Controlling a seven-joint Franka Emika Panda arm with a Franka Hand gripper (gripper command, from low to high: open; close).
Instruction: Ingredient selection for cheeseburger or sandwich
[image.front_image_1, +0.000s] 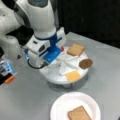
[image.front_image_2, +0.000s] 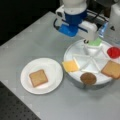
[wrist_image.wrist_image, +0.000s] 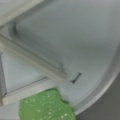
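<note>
In a front view the gripper (image.front_image_1: 58, 58) is down over the divided tray (image.front_image_1: 53, 75); toast (image.front_image_1: 76, 49), patty (image.front_image_1: 85, 63) and cheese (image.front_image_1: 73, 75) sit along the tray's rim, and a second toast (image.front_image_1: 79, 114) lies on the white plate (image.front_image_1: 61, 105). In a front view the lettuce (image.front_image_2: 96, 42) sits under the gripper (image.front_image_2: 88, 43), the tomato (image.front_image_2: 113, 52) in the neighbouring compartment. Wrist view: lettuce (wrist_image.wrist_image: 46, 106) beside a divider; I can't tell how the fingers stand.

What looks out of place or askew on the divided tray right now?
The patty and cheese overhang the tray's rim rather than lying inside their compartments. One toast lies flat on the plate. The claw itself is in view, above the lettuce.
</note>
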